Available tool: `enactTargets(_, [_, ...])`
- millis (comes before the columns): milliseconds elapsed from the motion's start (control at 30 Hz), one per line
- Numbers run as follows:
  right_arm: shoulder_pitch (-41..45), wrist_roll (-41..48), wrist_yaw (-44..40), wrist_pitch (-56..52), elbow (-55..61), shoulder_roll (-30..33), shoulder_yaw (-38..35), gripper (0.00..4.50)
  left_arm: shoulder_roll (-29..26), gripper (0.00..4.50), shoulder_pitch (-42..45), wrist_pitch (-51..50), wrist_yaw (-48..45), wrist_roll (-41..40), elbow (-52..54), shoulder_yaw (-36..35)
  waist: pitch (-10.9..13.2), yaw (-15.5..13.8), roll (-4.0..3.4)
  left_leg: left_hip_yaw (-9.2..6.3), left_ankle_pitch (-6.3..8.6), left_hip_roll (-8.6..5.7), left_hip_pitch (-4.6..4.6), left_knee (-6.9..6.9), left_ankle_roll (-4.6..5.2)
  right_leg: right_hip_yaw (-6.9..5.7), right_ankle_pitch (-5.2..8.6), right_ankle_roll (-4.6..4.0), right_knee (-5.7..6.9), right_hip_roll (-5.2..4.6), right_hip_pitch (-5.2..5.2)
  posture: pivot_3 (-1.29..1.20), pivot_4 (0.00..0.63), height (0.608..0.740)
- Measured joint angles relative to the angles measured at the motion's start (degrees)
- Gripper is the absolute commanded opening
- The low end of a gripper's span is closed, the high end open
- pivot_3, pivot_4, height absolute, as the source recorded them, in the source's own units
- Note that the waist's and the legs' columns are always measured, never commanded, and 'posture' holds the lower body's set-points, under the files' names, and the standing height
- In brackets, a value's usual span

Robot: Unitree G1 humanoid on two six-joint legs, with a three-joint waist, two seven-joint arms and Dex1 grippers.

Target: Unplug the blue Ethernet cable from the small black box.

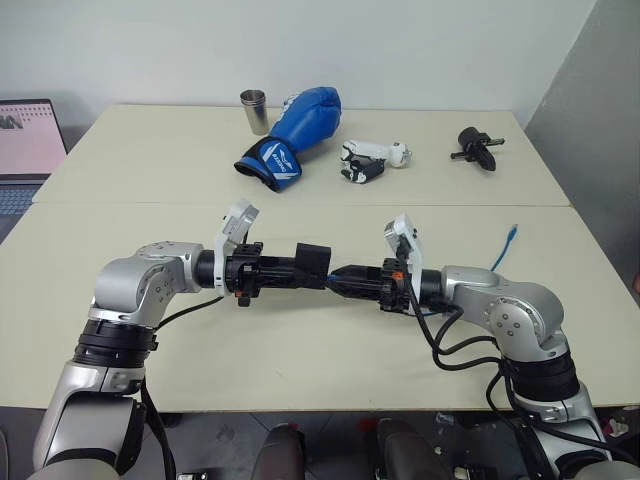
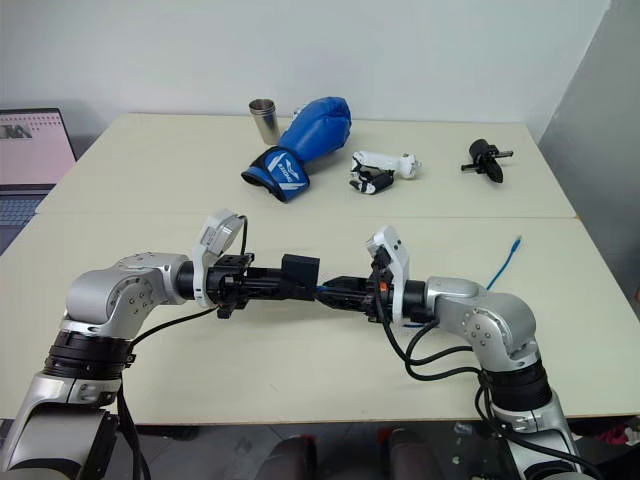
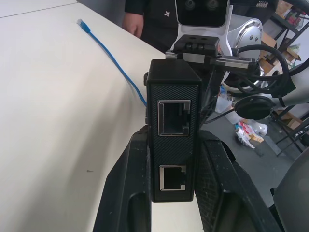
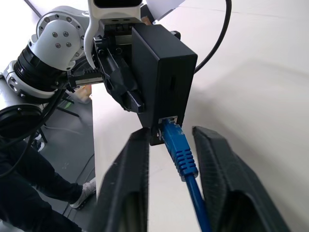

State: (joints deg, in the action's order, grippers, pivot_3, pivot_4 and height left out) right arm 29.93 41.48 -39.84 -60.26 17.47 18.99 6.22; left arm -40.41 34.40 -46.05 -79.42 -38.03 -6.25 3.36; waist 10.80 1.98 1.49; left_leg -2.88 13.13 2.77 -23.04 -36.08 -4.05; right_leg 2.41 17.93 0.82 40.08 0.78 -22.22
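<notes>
My left gripper is shut on the small black box and holds it level above the near table, its two fingers clamping the box's sides. Two open ports show on the box's facing edge. The blue Ethernet cable's plug sits in a port on the box's opposite edge. My right gripper faces the left one, one finger on each side of that plug, with gaps showing, so it is open. The cable's free end lies on the table to the right.
On the far table lie a blue boxing glove, a metal cup, a white gadget and a black-handled tool. A laptop stands at the far left. A person stands behind the table's edge.
</notes>
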Motion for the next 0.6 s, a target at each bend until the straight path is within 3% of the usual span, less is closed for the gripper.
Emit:
enactTargets(100, [0.0, 0.2, -0.2, -0.1, 0.0, 0.2, 0.0, 0.14, 0.0, 0.8, -0.1, 0.0, 0.0, 0.1, 0.0, 0.0, 0.0, 0.0, 0.0, 0.0, 0.0, 0.0, 0.0, 0.0, 0.0, 0.0, 0.0, 0.0, -0.01, 0.0, 0.0, 0.0, 0.15, 0.74])
enactTargets(600, [0.5, 4.1, -2.0, -3.6, -0.4, 1.2, -0.5, 0.09, -1.0, 0.8, -1.0, -0.9, -3.2, -0.3, 1.1, 0.0, 0.0, 0.0, 0.0, 0.0, 0.0, 0.0, -0.01, 0.01, 0.0, 0.0, 0.01, 0.02, -0.03, 0.0, 0.0, 0.0, 0.15, 0.74])
